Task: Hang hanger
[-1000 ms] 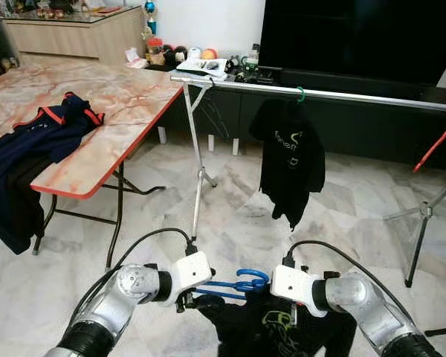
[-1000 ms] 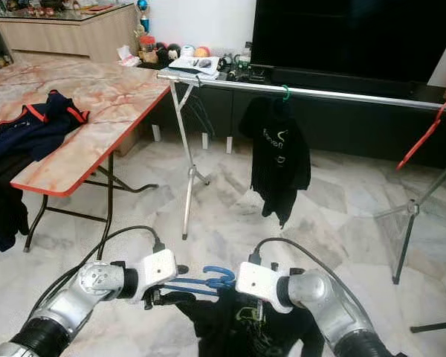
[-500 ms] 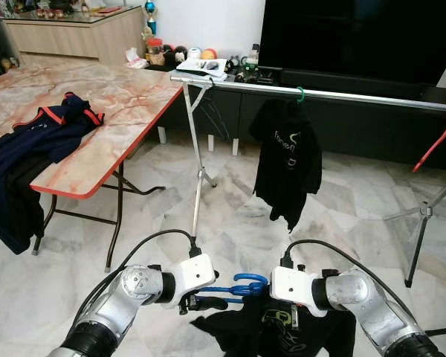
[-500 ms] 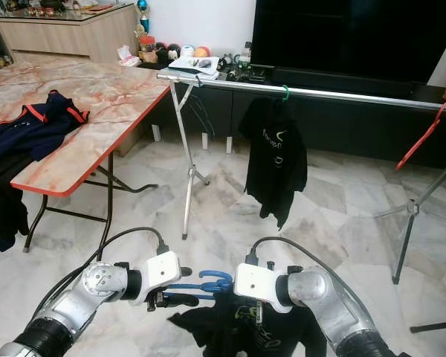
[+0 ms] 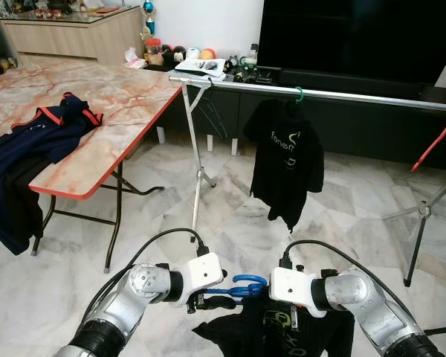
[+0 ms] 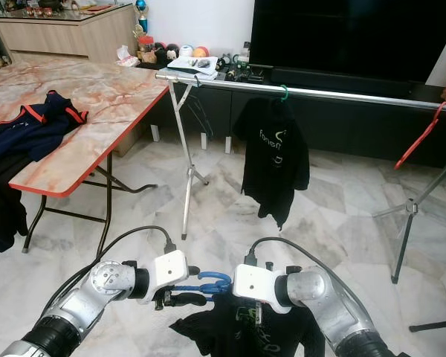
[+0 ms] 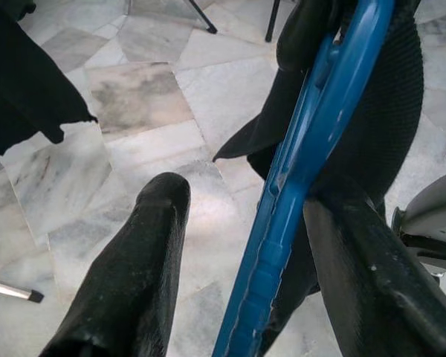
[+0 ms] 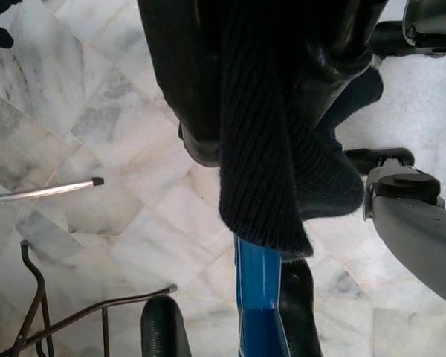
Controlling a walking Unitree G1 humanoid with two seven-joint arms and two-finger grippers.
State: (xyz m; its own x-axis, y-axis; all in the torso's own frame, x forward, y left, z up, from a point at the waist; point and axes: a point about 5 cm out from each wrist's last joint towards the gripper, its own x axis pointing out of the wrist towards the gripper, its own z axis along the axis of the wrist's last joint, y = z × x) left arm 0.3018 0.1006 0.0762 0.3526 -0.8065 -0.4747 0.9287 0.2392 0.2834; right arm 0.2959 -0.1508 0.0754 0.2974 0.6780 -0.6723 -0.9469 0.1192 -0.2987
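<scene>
The blue hanger [image 5: 241,286] sits low in the head view, at about 6 o'clock, carried between the two grippers above the marble floor [image 5: 230,216]. A black shirt [image 5: 279,335] hangs from it, its collar bunched near the hook.

The left gripper [image 7: 245,230] is at roughly 7 o'clock. In its wrist view the fingers [image 7: 134,275] stand apart: the hanger's blue arm lies against one finger, while the other finger is clear of it, so the pincer looks narrow but not clamped.

The right gripper [image 8: 238,74] is at about 5 o'clock. Its wrist view shows dark knit cloth pinched between the two black fingers, with the blue plastic just beyond them; whether the fingers also bear on the hanger is hard to tell.

At 12 to 1 o'clock a silver rail [image 5: 342,95] carries another black shirt [image 5: 286,167] on a green hook [image 5: 300,94]. At 10 o'clock a marble-topped table [image 5: 119,104] holds a dark blue garment [image 5: 37,137].
</scene>
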